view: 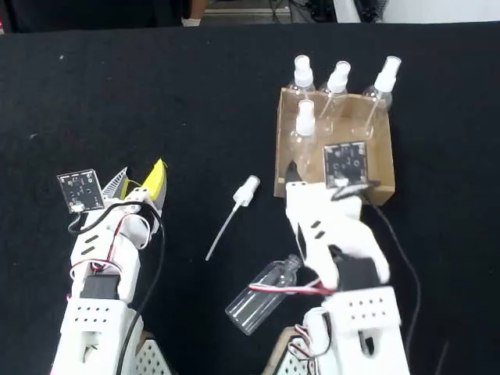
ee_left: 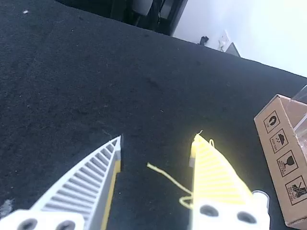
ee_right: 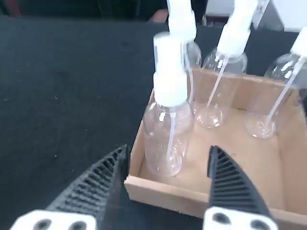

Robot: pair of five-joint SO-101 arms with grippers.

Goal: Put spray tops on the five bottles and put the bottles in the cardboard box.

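Gripper on your right gapes empty at the near wall of the cardboard box; left gripper gapes empty above the bench.

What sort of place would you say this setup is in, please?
Probably a robotics lab bench: a left arm and a right arm stand side by side at a black-covered table, with a cardboard box of spray bottles.

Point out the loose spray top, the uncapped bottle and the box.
Spray top [view: 246, 191], high view, its white head.
Bottle [view: 254, 301], high view, middle of its body.
Box [view: 379, 160], high view, bare floor.
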